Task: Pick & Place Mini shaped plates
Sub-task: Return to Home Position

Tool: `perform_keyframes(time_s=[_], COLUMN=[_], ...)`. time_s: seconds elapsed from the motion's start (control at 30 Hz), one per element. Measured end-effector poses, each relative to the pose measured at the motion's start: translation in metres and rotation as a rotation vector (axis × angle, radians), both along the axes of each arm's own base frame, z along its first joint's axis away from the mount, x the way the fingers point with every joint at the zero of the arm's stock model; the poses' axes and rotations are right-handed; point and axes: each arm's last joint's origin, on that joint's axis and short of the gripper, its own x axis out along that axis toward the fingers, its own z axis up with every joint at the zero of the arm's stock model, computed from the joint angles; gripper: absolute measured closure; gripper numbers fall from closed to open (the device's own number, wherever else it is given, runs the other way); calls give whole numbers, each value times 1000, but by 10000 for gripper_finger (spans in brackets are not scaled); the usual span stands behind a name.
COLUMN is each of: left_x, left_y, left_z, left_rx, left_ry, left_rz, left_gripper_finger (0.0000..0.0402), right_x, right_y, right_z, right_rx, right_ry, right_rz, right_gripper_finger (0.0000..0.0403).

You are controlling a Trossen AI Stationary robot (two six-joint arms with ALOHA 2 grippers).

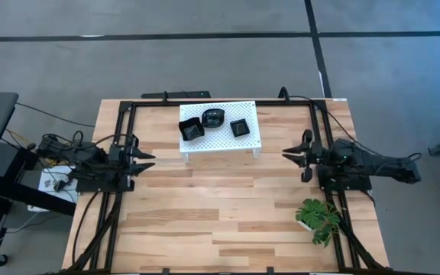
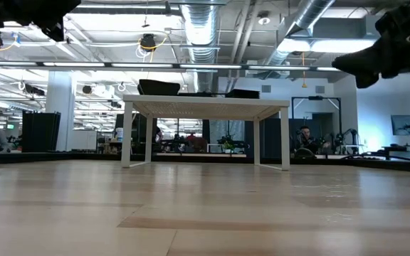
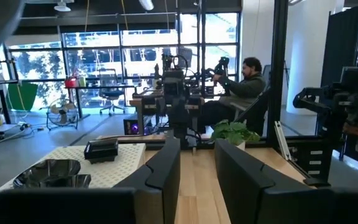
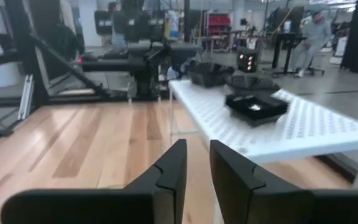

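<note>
Three mini shaped plates, glossy black, sit on top of the white perforated rack (image 1: 220, 141) at the table's far middle: a wavy-edged one (image 1: 192, 130), a rounded one (image 1: 214, 118) and a square one (image 1: 239, 127). The low view shows them as dark shapes (image 2: 159, 87) on the rack top. My left gripper (image 1: 147, 161) hovers open at the table's left, level with the rack's near edge, and points right. My right gripper (image 1: 290, 155) hovers open at the table's right and points left. The right wrist view shows the square plate (image 4: 257, 104), and the left wrist view the rounded one (image 3: 51, 171).
A green leafy plant (image 1: 319, 218) stands near the table's near right corner. Black frame rails (image 1: 205, 101) run along the far, left and right sides. Bare wood (image 1: 220, 206) lies between the arms and the near edge. People sit in the room beyond (image 3: 241, 87).
</note>
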Motion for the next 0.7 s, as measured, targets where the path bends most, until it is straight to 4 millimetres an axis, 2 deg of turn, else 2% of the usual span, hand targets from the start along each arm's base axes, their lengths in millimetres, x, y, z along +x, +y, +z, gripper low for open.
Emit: perform_keyframes(time_s=[0.23, 0.53, 0.7], left_x=[0, 0, 0], left_y=[0, 0, 0], left_z=[0, 0, 0], left_rx=[-5, -7, -8], left_ry=[1, 1, 1], left_rz=[-1, -1, -1], left_gripper_finger=[300, 300, 300], right_x=[2, 3, 3], right_y=[1, 0, 0], right_z=[-12, -12, -12], right_rx=[4, 191, 194], right_ry=[44, 15, 14], right_rz=[8, -6, -6], right_gripper_finger=[337, 337, 337])
